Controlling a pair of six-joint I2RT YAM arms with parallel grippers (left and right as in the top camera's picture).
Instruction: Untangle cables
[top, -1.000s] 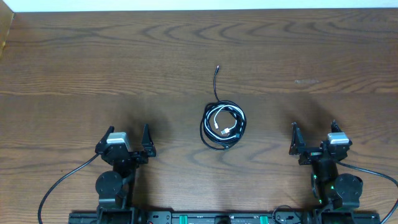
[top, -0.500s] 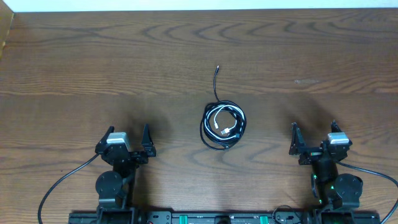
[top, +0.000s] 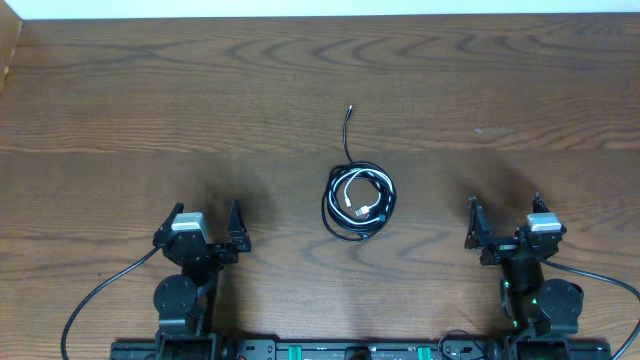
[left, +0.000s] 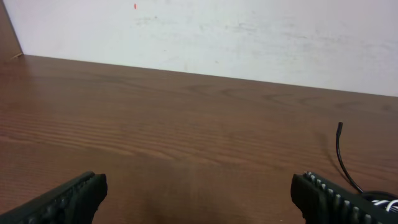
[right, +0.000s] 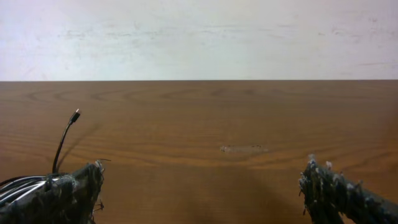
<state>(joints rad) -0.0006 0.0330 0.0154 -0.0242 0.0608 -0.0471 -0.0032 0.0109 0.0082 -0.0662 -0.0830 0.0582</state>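
Observation:
A long thin black cable (top: 352, 212) lies coiled at the table's middle, with one free end (top: 350, 111) running toward the far side. A short white cable (top: 358, 198) lies coiled inside the black loops, tangled with them. My left gripper (top: 208, 226) is open and empty, near the front edge, left of the coil. My right gripper (top: 504, 221) is open and empty, right of the coil. The black cable's free end shows in the left wrist view (left: 339, 149) and in the right wrist view (right: 64, 138). The open fingers frame bare wood in both wrist views (left: 199, 196) (right: 202, 193).
The wooden table (top: 150, 110) reaches a white wall at the far side. Thick black arm cables (top: 95, 295) trail from the grippers toward the front corners. A small pale mark (top: 490, 131) is on the wood at the right.

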